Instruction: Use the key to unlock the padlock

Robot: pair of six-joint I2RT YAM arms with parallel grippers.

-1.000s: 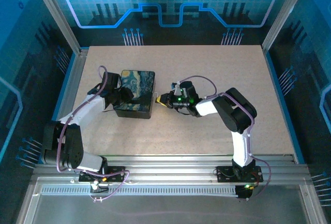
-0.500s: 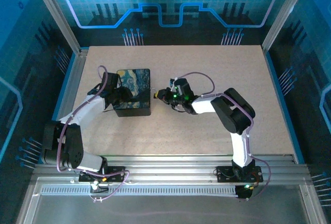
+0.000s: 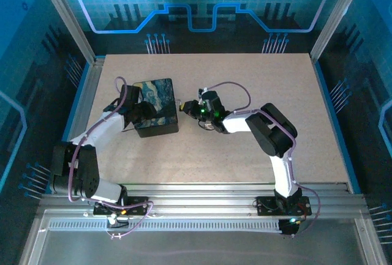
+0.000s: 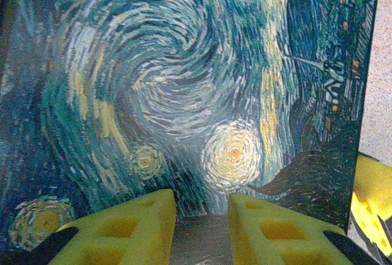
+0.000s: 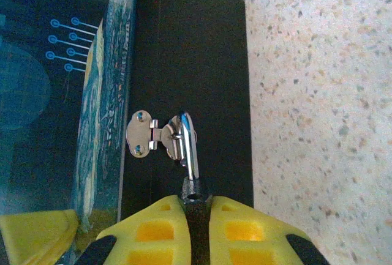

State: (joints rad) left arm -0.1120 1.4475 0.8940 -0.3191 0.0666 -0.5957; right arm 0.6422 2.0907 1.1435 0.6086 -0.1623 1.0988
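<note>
- Right gripper [image 5: 196, 207] pinched shut on the dark body of the padlock [image 5: 191, 155], held between the yellow pads.
- Thin silvery shackle threaded through the hasp [image 5: 142, 134] on the side wall of the black box [image 5: 190, 44], standing on the speckled surface [image 5: 318, 93].
- Left gripper [image 4: 202, 231] at the near edge of the painted lid [image 4: 184, 81], pads slightly parted; not clamped on anything.
- Probably light, stiff, smooth metal, apt to swivel or slip: best held across the body's flat sides, keyhole end free.

Padlock [image 5: 190, 155] body — largely hidden between right pincer [image 5: 195, 210] pads
</note>
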